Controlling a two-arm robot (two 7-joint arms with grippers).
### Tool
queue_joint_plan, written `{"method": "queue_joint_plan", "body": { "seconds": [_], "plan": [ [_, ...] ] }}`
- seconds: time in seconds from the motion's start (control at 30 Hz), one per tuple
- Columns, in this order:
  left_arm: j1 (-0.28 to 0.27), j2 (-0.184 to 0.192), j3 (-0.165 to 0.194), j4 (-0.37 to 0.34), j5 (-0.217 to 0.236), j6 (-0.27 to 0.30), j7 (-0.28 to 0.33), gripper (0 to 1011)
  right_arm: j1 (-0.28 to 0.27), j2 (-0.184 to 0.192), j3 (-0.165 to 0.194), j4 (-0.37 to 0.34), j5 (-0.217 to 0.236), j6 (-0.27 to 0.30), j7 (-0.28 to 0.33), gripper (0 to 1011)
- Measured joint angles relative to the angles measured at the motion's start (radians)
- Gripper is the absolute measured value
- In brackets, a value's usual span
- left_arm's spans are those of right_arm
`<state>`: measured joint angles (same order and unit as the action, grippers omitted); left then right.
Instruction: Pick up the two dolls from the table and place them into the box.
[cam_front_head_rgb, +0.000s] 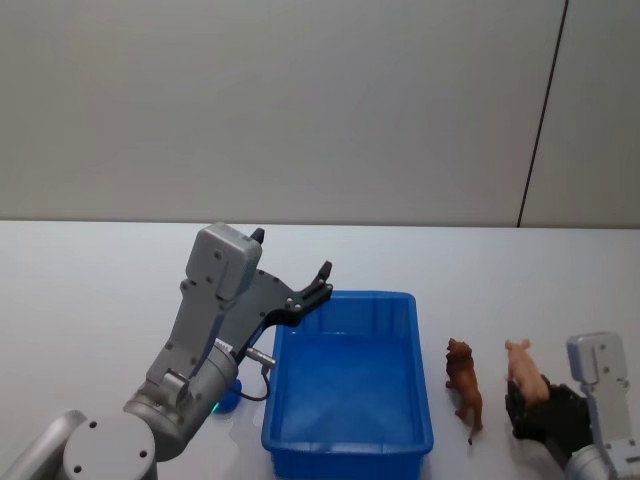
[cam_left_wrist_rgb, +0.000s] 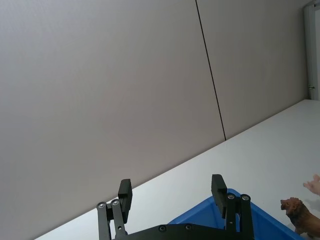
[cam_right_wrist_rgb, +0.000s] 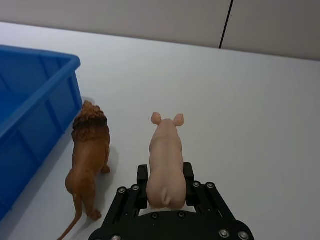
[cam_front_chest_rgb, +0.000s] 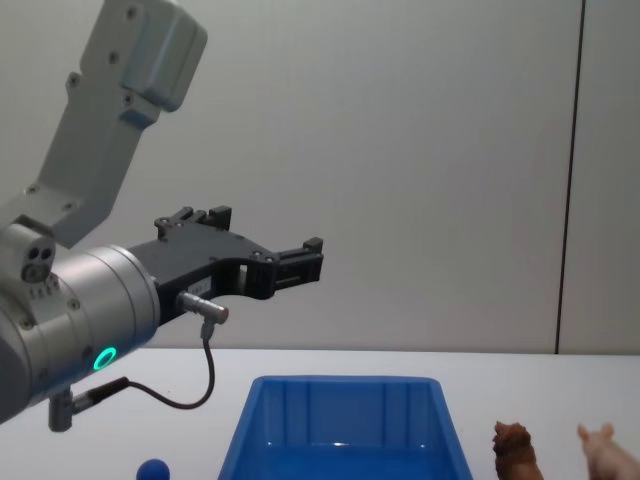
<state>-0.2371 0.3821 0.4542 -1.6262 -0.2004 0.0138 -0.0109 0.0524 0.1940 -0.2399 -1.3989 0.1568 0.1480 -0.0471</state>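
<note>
Nearest, the right gripper (cam_right_wrist_rgb: 165, 173) has its black jaws pressed on both flanks of the pale pink plastic pig doll (cam_right_wrist_rgb: 165, 150), which stands on the flat white counter (cam_front_head_rgb: 100, 290). Just beside it on the left stands the shaggy reddish-brown lion doll (cam_right_wrist_rgb: 90, 150), near the right wall of the blue plastic rectangular box (cam_front_head_rgb: 345, 297). The left gripper (cam_left_wrist_rgb: 171, 192) hangs in the air at the box's far left corner, its jaws wide open and holding nothing.
</note>
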Motion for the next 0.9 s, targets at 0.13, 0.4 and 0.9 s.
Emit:
{"method": "queue_joint_plan", "body": {
  "seconds": [0.13, 0.4, 0.9],
  "plan": [
    [0.0, 0.0, 0.0, 0.0, 0.0, 0.0, 0.0, 1002, -0.005, 0.003, 0.002, -0.022, -0.005, -0.02, -0.003, 382],
    [0.0, 0.0, 0.0, 0.0, 0.0, 0.0, 0.0, 1002, -0.01, 0.008, 0.007, -0.077, -0.006, -0.064, 0.03, 382],
    [0.0, 0.0, 0.0, 0.0, 0.0, 0.0, 0.0, 1002, 0.02, -0.001, -0.002, -0.119, 0.019, -0.091, 0.195, 382]
  ]
}}
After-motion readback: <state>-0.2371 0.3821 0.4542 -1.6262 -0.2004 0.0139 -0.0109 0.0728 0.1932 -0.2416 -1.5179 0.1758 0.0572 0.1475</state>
